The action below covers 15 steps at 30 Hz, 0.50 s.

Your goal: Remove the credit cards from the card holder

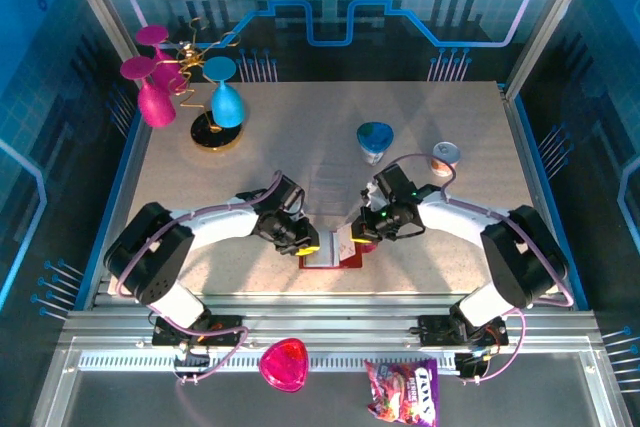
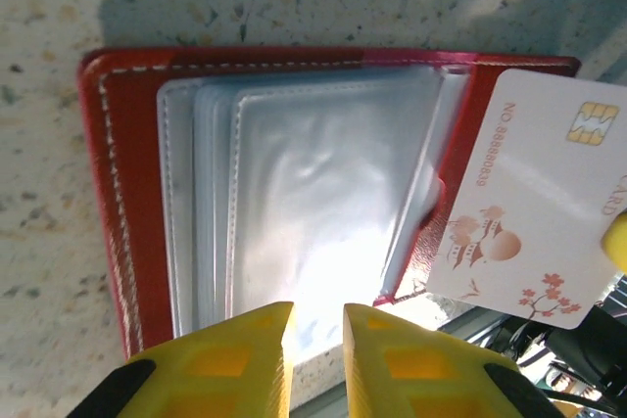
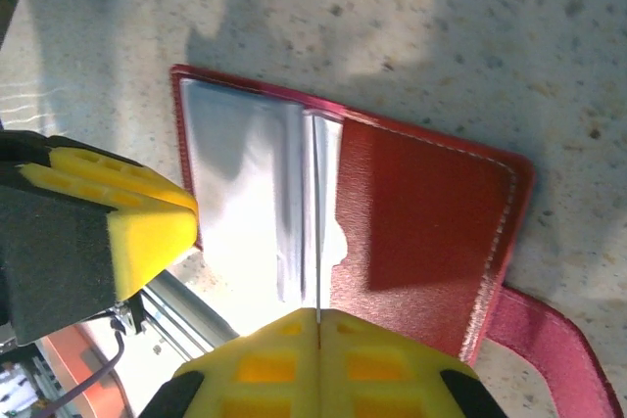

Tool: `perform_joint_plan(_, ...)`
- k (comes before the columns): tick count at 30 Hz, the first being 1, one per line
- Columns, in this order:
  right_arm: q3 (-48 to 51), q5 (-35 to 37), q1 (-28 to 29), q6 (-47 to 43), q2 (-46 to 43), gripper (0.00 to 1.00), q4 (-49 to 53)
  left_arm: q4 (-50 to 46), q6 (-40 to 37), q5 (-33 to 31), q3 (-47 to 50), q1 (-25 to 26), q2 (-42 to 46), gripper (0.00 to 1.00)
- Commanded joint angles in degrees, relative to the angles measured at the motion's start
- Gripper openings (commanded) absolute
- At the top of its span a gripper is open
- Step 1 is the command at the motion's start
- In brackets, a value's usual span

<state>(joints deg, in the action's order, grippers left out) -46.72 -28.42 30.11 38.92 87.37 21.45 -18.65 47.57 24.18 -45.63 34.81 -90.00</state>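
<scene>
My right claw (image 3: 318, 328) is clamped on the pale card (image 2: 534, 212) above the open card holder (image 3: 421, 232), which lies at the tabletop's (image 1: 300, 147) near edge. My left claw (image 2: 318, 349) is nearly closed over its pockets (image 2: 313, 203); I can't tell whether it grips them.

Open red card holder (image 2: 127, 193), flat; pinkish-white card (image 2: 534, 193) on edge above it.

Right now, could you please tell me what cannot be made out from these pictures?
1. Left wrist view: glare and cloudy plastic on the pockets of the wallet hide whether more cards sit inside.
2. Left wrist view: the bottom edge cuts off the left gripper; whether it pinches the pockets is unclear.
3. Right wrist view: the pale card in the right gripper stands edge-on, its face unreadable.
4. Top view: both grippers cover part of the wallet.
</scene>
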Motion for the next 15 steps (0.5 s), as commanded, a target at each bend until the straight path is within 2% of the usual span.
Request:
perform_joint_plan(1,-3.4,1.0,0.8,-6.0,-2.1,0.01,5.4,-3.6,-1.2,-1.4,-2.0,-1.1,3.4,0.20)
perform_joint_plan(3,-7.3,2.4,0.8,-11.1,-2.0,0.00,9.6,-3.5,-1.2,-1.6,-1.8,-1.6,4.5,0.21)
perform_joint_plan(7,-14.4,10.0,1.0,-23.7,-1.1,0.00,19.9,-3.3,-1.9,-3.0,-1.2,-2.7,7.1,0.20)
perform_joint_plan(10,-18.2,14.0,1.1,-34.2,-0.7,0.00,23.9,-3.2,-2.3,-4.2,-0.2,-4.0,9.0,0.20)
perform_joint_plan(15,-24.5,14.4,1.3,-51.8,1.2,0.00,28.9,-2.0,-2.0,-4.8,2.1,-6.4,12.6,0.22)
